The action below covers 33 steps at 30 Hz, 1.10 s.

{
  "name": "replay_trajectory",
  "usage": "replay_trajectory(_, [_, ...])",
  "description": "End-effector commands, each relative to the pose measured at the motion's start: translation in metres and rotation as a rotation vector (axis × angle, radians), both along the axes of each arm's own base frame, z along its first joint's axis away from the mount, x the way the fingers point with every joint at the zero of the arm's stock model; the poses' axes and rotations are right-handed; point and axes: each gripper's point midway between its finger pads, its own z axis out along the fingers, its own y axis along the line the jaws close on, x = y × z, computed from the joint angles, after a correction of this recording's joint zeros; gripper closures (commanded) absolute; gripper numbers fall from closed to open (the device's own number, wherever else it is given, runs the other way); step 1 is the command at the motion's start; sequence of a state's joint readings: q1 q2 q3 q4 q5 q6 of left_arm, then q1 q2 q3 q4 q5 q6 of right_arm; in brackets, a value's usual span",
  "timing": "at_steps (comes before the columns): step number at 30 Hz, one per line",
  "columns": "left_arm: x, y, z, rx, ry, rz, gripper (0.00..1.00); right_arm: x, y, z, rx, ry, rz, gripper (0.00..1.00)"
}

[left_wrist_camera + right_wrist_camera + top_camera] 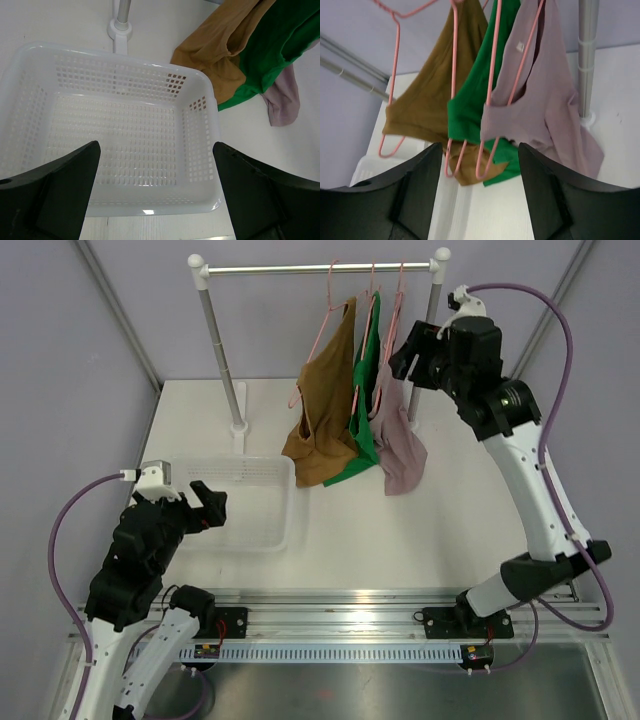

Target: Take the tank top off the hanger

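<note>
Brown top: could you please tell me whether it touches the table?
Touching. The left wrist view shows the brown top with its hem folded over and lying on the table.

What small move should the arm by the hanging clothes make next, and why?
Probably the right gripper should ease forward onto the mauve tank top. Its jaws stand apart with nothing between them, and that top, on its pink hanger, hangs nearest, just ahead of them.

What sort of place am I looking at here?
Probably a robot test cell: a small clothes rack holding three tank tops, a white basket, and plain walls around the table.
</note>
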<state>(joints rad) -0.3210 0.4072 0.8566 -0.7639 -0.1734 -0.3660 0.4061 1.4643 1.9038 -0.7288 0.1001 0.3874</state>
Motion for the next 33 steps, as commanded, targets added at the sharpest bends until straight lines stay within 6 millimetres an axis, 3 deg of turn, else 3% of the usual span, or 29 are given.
replay_trajectory(1, [0.003, -0.007, 0.012, -0.022, -0.063, -0.033, 0.01, 0.039, -0.006, 0.025, -0.038, -0.084, -0.109, 0.31])
replay_trajectory(3, [0.003, -0.006, 0.011, -0.021, -0.060, -0.030, 0.01, 0.052, -0.004, 0.036, -0.049, -0.113, -0.118, 0.33])
replay_trajectory(4, [0.002, -0.006, 0.011, -0.023, -0.061, -0.029, 0.01, 0.069, 0.002, 0.018, -0.079, -0.076, -0.121, 0.34])
replay_trajectory(5, [0.002, -0.006, 0.011, -0.024, -0.064, -0.031, 0.01, 0.076, 0.003, 0.015, -0.095, -0.073, -0.119, 0.34])
replay_trajectory(6, [0.002, -0.006, 0.010, -0.025, -0.062, -0.032, 0.01, 0.080, 0.004, 0.029, -0.090, -0.104, -0.124, 0.34])
replay_trajectory(7, [0.001, -0.006, 0.011, -0.026, -0.064, -0.032, 0.01, 0.096, 0.005, 0.007, -0.130, -0.058, -0.150, 0.35])
replay_trajectory(9, [0.001, -0.006, 0.009, -0.025, -0.061, -0.033, 0.01, 0.106, 0.005, 0.014, -0.147, -0.080, -0.160, 0.37])
replay_trajectory(10, [0.001, -0.006, 0.009, -0.027, -0.062, -0.033, 0.01, 0.118, 0.009, -0.002, -0.170, -0.055, -0.156, 0.39])
replay_trajectory(13, [0.000, -0.006, 0.010, -0.030, -0.069, -0.034, 0.01, 0.132, 0.008, -0.009, -0.194, -0.052, -0.188, 0.55])
replay_trajectory(18, [-0.001, -0.007, 0.011, -0.029, -0.072, -0.040, 0.01, 0.134, 0.008, -0.011, -0.180, -0.049, -0.203, 0.71])
replay_trajectory(20, [-0.001, -0.007, 0.010, -0.029, -0.070, -0.041, 0.01, 0.131, 0.005, -0.002, -0.172, -0.071, -0.214, 0.77])
replay_trajectory(22, [-0.001, -0.008, 0.010, -0.029, -0.069, -0.043, 0.01, 0.127, 0.004, 0.002, -0.166, -0.081, -0.212, 0.94])
replay_trajectory(24, [-0.001, -0.008, 0.010, -0.029, -0.069, -0.043, 0.01, 0.122, 0.002, 0.012, -0.151, -0.097, -0.214, 1.00])
replay_trajectory(33, [-0.003, -0.006, 0.011, -0.032, -0.081, -0.036, 0.01, 0.091, -0.012, 0.081, -0.107, -0.240, -0.221, 1.00])
